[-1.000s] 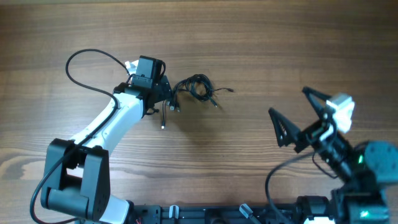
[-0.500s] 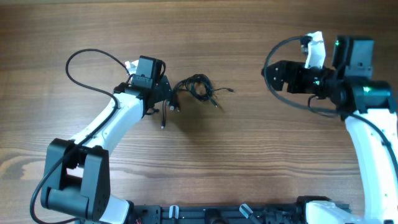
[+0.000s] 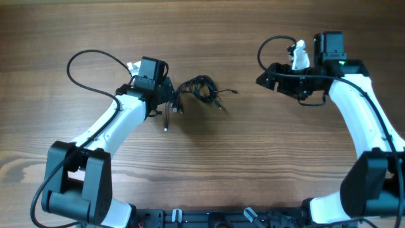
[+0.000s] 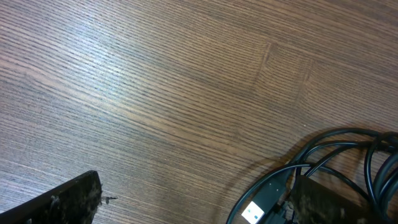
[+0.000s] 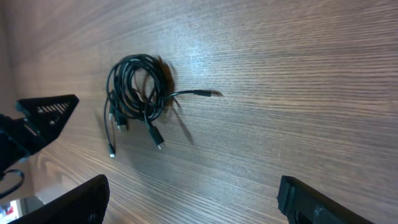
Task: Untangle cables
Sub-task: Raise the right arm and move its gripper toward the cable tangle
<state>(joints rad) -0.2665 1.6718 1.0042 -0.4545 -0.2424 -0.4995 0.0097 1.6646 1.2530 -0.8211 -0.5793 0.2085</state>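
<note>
Loosely coiled, the cables [image 3: 204, 90] trail one strand rightward; left pincer [image 4: 193, 202], right pincer [image 5: 193, 186] gape empty.

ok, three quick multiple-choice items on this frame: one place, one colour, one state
1. Where do the cables lie?
A. right by the left tool
B. at the near edge
C. in the far right corner

2. What colour are the cables?
A. white
B. black
C. red

3. What state is the right tool in?
A. shut on a cable
B. shut, empty
C. open, empty

Answers:
1. A: overhead, the bundle sits just off the left tool's tips.
2. B: every strand looks black in all three views.
3. C: in the right wrist view its fingers stand wide apart with only wood between them, and the bundle is well away.
</note>
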